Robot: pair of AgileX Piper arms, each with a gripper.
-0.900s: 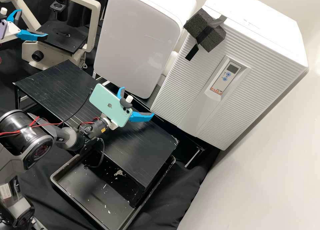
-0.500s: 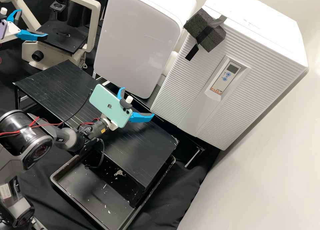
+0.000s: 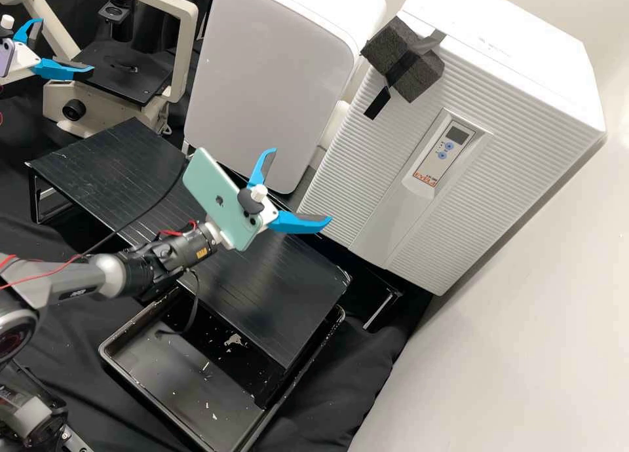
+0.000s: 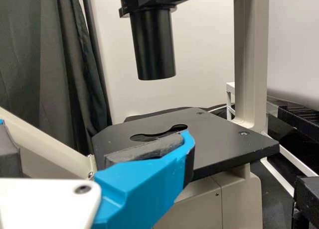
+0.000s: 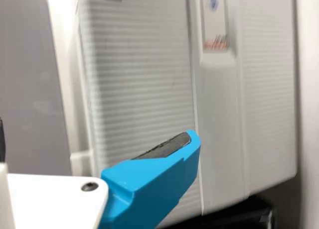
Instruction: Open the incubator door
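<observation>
Before the closed incubator (image 3: 386,157), right end effector (image 3: 297,187) wide open, empty, by microscope (image 3: 131,88), left end effector (image 3: 66,46) likewise

I see the incubator (image 3: 517,52) upright, rt side of the high view, nr the wall. Its door (image 3: 354,177) looks shut: white, ribbed w/ a smooth vert. strip, ctrl panel (image 3: 445,152) w/ small dk display & 2 blue btns. Dk grey foam block (image 3: 422,78) taped nr its upper L corner, as I view it.
</observation>
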